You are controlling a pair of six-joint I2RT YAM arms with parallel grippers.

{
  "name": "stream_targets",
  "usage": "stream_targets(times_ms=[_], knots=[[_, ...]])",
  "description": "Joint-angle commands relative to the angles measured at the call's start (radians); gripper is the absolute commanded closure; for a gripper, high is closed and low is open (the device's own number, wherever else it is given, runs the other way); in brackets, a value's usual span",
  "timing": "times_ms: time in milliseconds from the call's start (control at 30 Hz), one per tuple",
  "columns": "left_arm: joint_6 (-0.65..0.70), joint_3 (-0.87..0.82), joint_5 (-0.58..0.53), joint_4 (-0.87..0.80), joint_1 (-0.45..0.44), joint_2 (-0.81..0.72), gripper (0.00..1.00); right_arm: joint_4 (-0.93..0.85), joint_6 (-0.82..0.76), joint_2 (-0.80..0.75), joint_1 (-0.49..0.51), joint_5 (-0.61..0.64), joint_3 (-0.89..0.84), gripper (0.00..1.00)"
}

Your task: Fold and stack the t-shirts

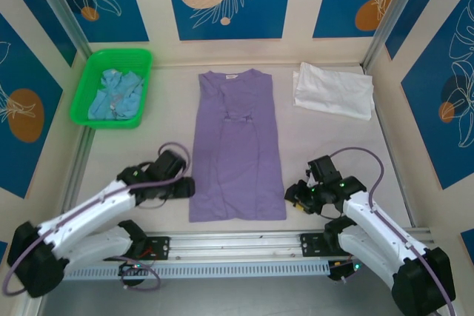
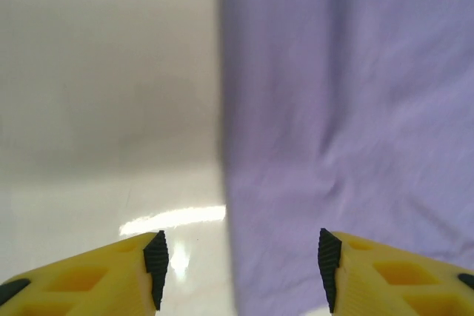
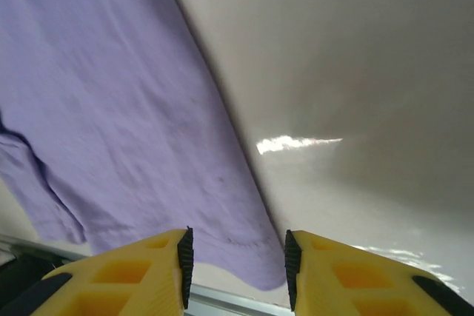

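The lavender-purple t-shirt (image 1: pixel 237 149) lies flat in the middle of the table, folded into a long strip with its collar at the far end. My left gripper (image 1: pixel 187 187) is at its near left corner. In the left wrist view the left gripper (image 2: pixel 238 270) stands open, its jaws either side of the shirt's (image 2: pixel 348 109) left edge. My right gripper (image 1: pixel 295 196) is at the near right corner. There the right gripper (image 3: pixel 237 268) is open, straddling the hem corner of the shirt (image 3: pixel 111 109). A folded white t-shirt (image 1: pixel 333 90) lies at the back right. The light blue t-shirt (image 1: pixel 115 95) is crumpled in the basket.
A green plastic basket (image 1: pixel 95 70) stands at the back left. An aluminium rail (image 1: pixel 237 243) runs along the near table edge just in front of the shirt's hem. Metal posts and patterned blue walls enclose the table on three sides.
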Motion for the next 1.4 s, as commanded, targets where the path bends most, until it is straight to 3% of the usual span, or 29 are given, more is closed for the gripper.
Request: stream_targets(times_ms=[0,167,367,733,1067,1367], knots=[[-0.166,-0.121,0.085,-0.036,-0.053,-0.099,0.45,0.014,0.043,-0.006,0.069,-0.049,-0.034,0.60],[-0.199,-0.204,0.171,0.084,-0.065,-0.089,0.44,0.054,0.112,0.058,0.203,0.034,-0.026,0.59],[-0.225,-0.249,0.257,0.263,-0.067,0.008,0.45,0.064,0.136,0.127,0.256,0.099,-0.008,0.57],[-0.228,-0.257,0.322,0.380,-0.066,0.086,0.51,0.155,0.125,0.177,0.277,0.069,-0.004,0.59],[-0.232,-0.266,0.395,0.483,-0.066,0.138,0.55,0.132,0.113,0.192,0.290,0.092,0.015,0.64],[-0.216,-0.261,0.436,0.478,-0.065,0.096,0.55,0.127,0.111,0.195,0.294,0.100,0.016,0.71]])
